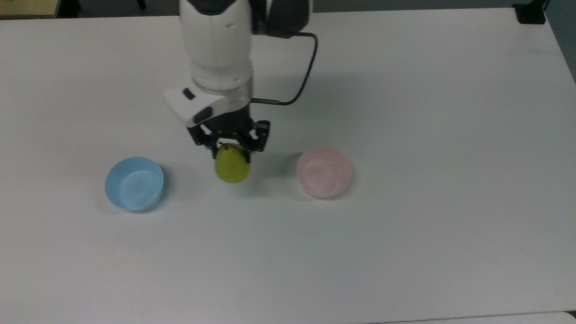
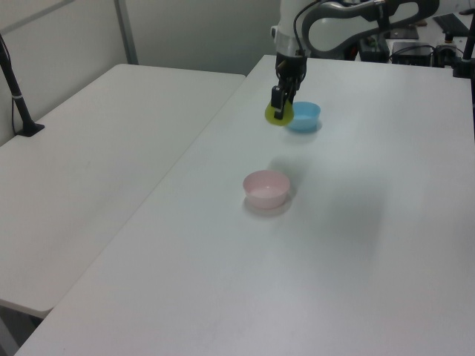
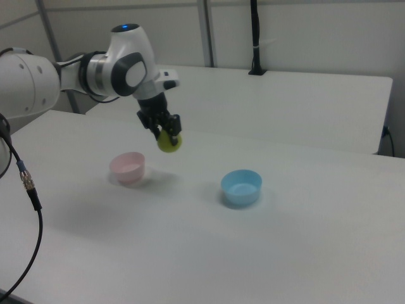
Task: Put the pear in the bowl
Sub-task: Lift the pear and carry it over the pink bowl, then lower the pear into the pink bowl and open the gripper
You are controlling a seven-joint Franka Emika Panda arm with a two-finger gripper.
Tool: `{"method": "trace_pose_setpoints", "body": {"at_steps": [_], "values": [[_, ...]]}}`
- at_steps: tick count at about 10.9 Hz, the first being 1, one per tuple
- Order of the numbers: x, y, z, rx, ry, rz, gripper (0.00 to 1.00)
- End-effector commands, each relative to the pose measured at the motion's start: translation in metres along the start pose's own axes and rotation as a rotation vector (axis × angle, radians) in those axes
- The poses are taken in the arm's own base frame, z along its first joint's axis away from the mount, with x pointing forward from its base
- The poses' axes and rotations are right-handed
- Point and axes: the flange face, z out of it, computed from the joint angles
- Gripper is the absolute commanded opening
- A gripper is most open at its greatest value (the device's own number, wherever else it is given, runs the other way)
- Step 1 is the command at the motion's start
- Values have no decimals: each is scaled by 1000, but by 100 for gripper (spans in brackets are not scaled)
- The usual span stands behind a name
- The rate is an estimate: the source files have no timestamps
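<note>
White tabletop carries two bowls, and the gripper, clamped on the pear, hangs above the surface between them. The pink bowl lies toward the top view's right of the pear, the light blue bowl to the other side. The fingers hide the pear's upper end.

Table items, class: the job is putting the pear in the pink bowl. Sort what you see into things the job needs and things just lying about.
Needed:
pear
pink bowl
hand, holding the pear above the table

Lying about:
blue bowl
</note>
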Motion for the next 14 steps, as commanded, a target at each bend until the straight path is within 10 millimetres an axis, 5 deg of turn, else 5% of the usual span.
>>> {"method": "trace_pose_setpoints", "body": {"at_steps": [1,3,5,9,10,12,14], "values": [[-11,-83,-10,24,22,7,25],[-23,-128,-9,33,20,-24,27],[-32,-158,13,24,-10,-46,27],[-37,-179,52,15,-19,-73,34],[-37,-178,58,7,-24,-75,50],[-37,-177,60,-1,-26,-78,100],[-37,-177,57,3,-23,-76,100]]}}
